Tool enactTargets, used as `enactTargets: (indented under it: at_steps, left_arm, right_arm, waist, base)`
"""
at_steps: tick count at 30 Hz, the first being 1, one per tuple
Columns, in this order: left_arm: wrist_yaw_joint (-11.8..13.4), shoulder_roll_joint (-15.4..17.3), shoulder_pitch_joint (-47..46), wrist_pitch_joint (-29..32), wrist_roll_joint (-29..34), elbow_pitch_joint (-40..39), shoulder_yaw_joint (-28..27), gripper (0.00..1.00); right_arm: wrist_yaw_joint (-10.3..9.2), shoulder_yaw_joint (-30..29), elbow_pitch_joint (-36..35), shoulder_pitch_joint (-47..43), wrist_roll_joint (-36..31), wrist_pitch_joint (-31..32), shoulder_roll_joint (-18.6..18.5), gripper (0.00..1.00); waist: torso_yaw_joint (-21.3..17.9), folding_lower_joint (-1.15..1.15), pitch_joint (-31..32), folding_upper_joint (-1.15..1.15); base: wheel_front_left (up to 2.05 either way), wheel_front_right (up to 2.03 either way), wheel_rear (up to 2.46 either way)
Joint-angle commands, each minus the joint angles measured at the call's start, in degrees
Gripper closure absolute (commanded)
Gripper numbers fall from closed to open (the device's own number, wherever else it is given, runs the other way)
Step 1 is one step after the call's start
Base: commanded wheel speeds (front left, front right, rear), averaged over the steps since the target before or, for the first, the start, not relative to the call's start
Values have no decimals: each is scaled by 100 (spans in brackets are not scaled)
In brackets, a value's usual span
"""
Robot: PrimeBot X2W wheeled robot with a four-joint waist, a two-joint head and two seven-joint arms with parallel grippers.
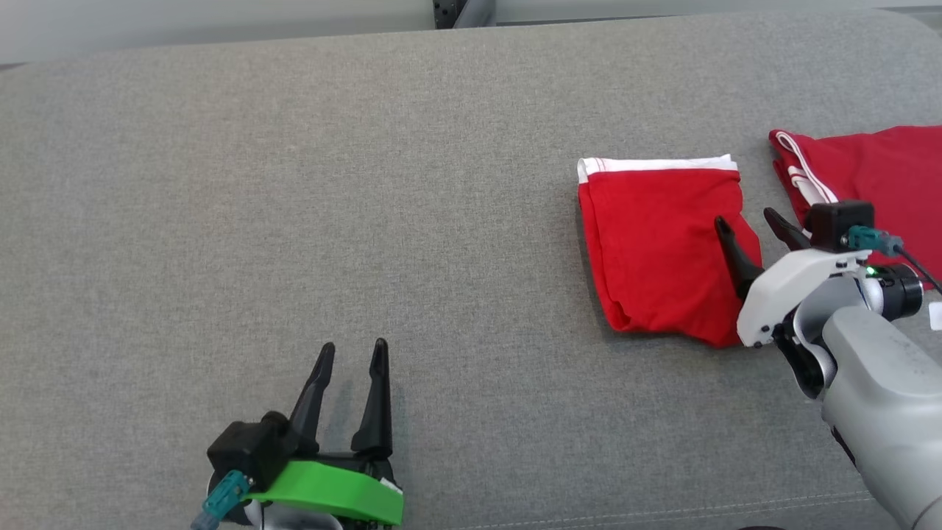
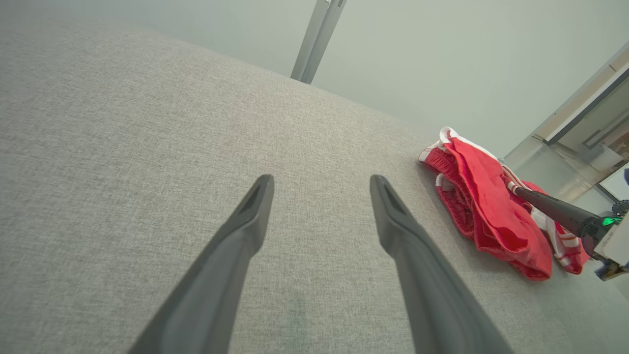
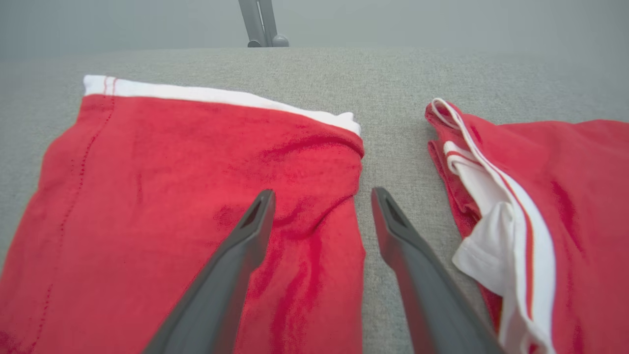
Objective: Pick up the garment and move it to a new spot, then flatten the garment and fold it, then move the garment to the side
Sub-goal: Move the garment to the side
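Note:
The garment point(image 1: 655, 243) is red with a white band along its far edge. It lies folded and flat on the grey cushion point(image 1: 294, 184), right of centre. My right gripper point(image 1: 745, 218) is open over the garment's right edge. In the right wrist view the garment point(image 3: 172, 196) lies under the left finger, and the right gripper point(image 3: 323, 192) has bare cushion under the other finger; nothing is held. My left gripper point(image 1: 354, 344) is open over bare cushion at the lower left, far from the garment point(image 2: 491, 211). The left gripper point(image 2: 320, 179) is empty.
A second red garment with white stripes point(image 1: 876, 162) lies at the far right, a narrow strip of cushion away from the folded one; it is also in the right wrist view point(image 3: 565, 187). A metal post point(image 1: 464, 11) stands behind the cushion's back edge.

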State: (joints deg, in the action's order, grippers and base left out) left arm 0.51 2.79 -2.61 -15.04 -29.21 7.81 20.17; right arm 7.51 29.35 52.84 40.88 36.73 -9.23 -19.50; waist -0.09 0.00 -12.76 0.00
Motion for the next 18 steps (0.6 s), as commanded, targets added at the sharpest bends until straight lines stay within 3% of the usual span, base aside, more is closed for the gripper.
enactTargets:
  at_steps: [1,3,6,11,14,18]
  left_arm:
    - [50,22,144,-16,-23,-53,-116,0]
    - [44,22,261,-16,46,-117,-253,0]
    - [-6,22,442,-16,214,-178,-507,0]
    - [-195,21,607,-16,519,-253,-967,0]
    - [-324,20,664,-16,656,-242,-1206,0]
    - [-487,22,682,-16,840,-99,-1342,0]
  right_arm:
    - [-5,-4,-93,-224,-210,-378,-62,0]
    - [-7,-210,-380,-405,-563,-575,-213,0]
    - [-7,-1265,-1592,-1089,-1264,-594,-256,0]
    - [-7,-2879,-3621,-2757,-2425,-592,281,0]
    - [-7,-3329,-4393,-3639,-2863,-592,583,0]
    - [-5,-3653,-4902,-4273,-3139,-593,873,0]
  waist:
    - [-38,0,203,0]
    - [-87,0,332,0]
    - [-192,0,499,0]
    - [-307,0,717,0]
    - [-318,0,817,0]
    - [-259,0,870,0]
  base:
    - [0,0,0]
    - [0,0,0]
    - [0,0,0]
    - [0,0,0]
    - [0,0,0]
    - [0,0,0]
